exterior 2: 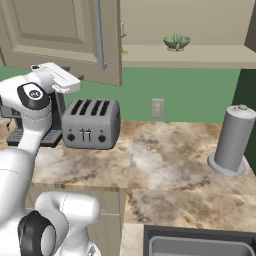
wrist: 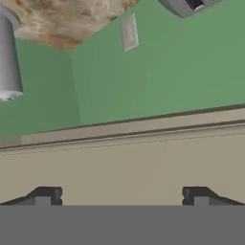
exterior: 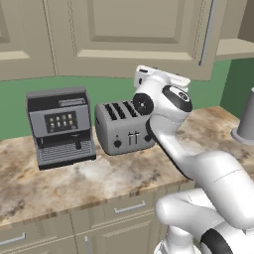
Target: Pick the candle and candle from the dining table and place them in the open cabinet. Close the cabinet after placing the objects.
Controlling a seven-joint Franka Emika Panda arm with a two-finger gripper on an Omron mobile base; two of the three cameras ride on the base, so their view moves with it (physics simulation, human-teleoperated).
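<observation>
Toaster (exterior: 121, 127) sits beside coffee machine (exterior: 60, 126) under cabinet (exterior: 124, 34).

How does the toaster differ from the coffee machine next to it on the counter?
The toaster is silver-grey and rounded, with four slots on top; the coffee machine is darker, boxy and taller, with a button panel on its front. The toaster stands closer to the robot arm, the coffee machine farther left. Both stand upright on the marble counter against the green wall.
</observation>
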